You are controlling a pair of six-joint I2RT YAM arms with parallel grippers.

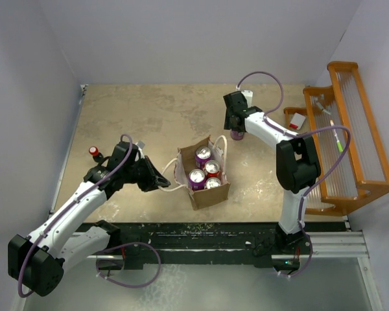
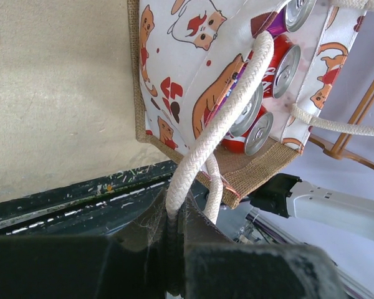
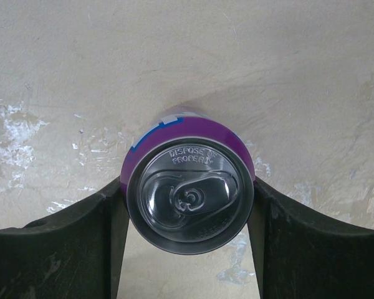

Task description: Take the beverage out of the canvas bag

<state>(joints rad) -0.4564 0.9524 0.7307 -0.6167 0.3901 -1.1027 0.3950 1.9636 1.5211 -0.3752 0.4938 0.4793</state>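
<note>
Canvas bag (image 1: 212,194) holds four cans (image 1: 196,178); right hand (image 1: 236,124) clasps purple can (image 3: 188,199); left hand (image 1: 157,182) pinches rope handle (image 2: 219,123).

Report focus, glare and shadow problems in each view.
Top external: even light, sharp, can tops in the canvas bag glint mildly. Left wrist: the rope handle is sharp, the left fingers gripping it a dark blur. Right wrist: the purple can is crisp, its lid lettering legible, soft shadow beyond it; right fingers black, featureless.

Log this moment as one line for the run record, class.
left pincer: shut on rope handle | right pincer: shut on purple can, outside canvas bag | in bag: four cans
</note>
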